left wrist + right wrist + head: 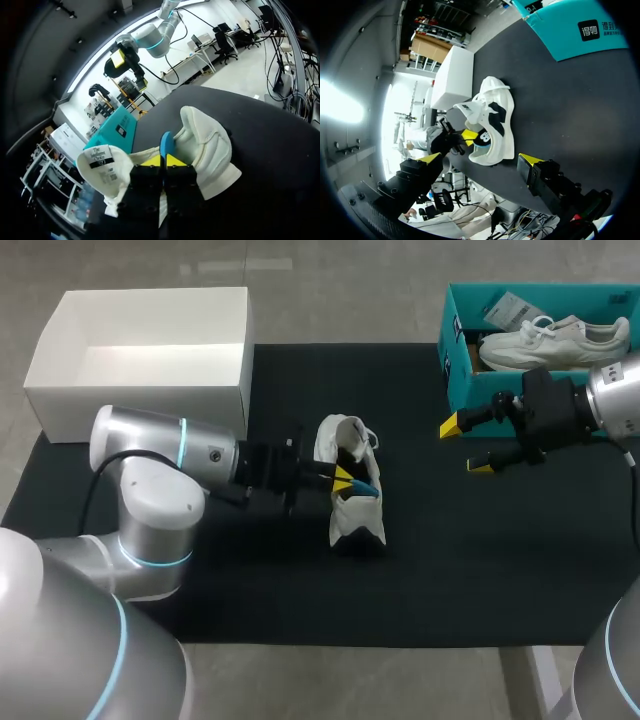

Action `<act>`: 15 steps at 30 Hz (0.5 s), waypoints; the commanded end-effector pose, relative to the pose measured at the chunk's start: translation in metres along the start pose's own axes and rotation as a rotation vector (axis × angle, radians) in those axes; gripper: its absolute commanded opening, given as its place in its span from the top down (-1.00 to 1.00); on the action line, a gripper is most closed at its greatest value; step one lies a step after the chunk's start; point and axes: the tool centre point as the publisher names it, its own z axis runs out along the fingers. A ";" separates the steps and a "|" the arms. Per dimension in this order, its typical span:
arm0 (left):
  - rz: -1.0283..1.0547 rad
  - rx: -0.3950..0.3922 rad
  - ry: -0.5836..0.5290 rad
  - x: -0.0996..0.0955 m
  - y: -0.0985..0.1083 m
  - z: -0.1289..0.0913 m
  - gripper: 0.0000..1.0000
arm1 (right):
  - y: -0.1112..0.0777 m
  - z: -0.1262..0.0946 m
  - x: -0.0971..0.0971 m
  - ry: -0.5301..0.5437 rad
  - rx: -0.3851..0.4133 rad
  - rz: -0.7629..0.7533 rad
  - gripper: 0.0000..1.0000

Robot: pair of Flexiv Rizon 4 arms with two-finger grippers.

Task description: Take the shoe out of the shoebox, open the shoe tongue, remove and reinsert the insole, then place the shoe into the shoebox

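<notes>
The left gripper (343, 478) is pinching the blue insole (166, 144) inside the white shoe (362, 522) at the middle of the mat (480, 560), while the right gripper (465, 446) is hovering spread near the teal shoebox (455, 352).

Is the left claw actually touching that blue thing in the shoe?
Touching. Left wrist view: left gripper pinches the blue insole between its yellow tips.

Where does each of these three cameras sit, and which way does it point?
Head view: fixed above and behind the robot, looking down on the black mat; left gripper and right gripper show.
Left wrist view: on the left wrist, looking along the left gripper, shut on the blue insole at the shoe.
Right wrist view: on the right wrist, facing the shoe over the open right gripper.
Shared: all three see the shoe.
</notes>
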 end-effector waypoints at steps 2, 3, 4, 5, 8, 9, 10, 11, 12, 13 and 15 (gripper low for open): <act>-0.013 -0.026 0.021 0.003 0.004 0.001 1.00 | -0.001 0.001 0.001 -0.003 -0.001 0.002 -1.00; -0.018 -0.024 0.022 0.004 0.002 0.000 1.00 | -0.001 0.001 0.001 -0.003 -0.001 0.002 -1.00; -0.024 -0.019 0.023 0.004 -0.001 -0.001 0.92 | -0.001 0.001 0.001 -0.003 -0.001 0.002 -1.00; -0.028 -0.015 0.025 0.004 -0.005 -0.003 0.40 | -0.001 0.001 0.001 -0.003 -0.001 0.002 -1.00; -0.037 0.001 0.028 0.002 -0.015 -0.010 -1.00 | -0.001 0.001 0.001 -0.003 -0.001 0.002 -1.00; -0.037 0.002 0.027 0.000 -0.017 -0.012 -1.00 | -0.001 0.001 0.001 -0.003 -0.001 0.002 -1.00; -0.033 0.004 0.026 -0.001 -0.019 -0.015 -1.00 | -0.001 0.001 0.001 -0.003 -0.001 0.002 -1.00; -0.031 0.005 0.026 -0.002 -0.021 -0.017 -1.00 | -0.001 0.001 0.001 -0.003 -0.001 0.002 -1.00; -0.030 0.007 0.027 -0.003 -0.023 -0.019 -1.00 | -0.001 0.001 0.001 -0.003 -0.001 0.002 -1.00; -0.027 0.012 0.029 -0.004 -0.025 -0.021 -1.00 | -0.001 0.001 0.001 -0.003 -0.001 0.002 -1.00; -0.018 0.015 0.035 -0.006 -0.029 -0.024 -1.00 | -0.001 0.001 0.001 -0.003 -0.001 0.002 -1.00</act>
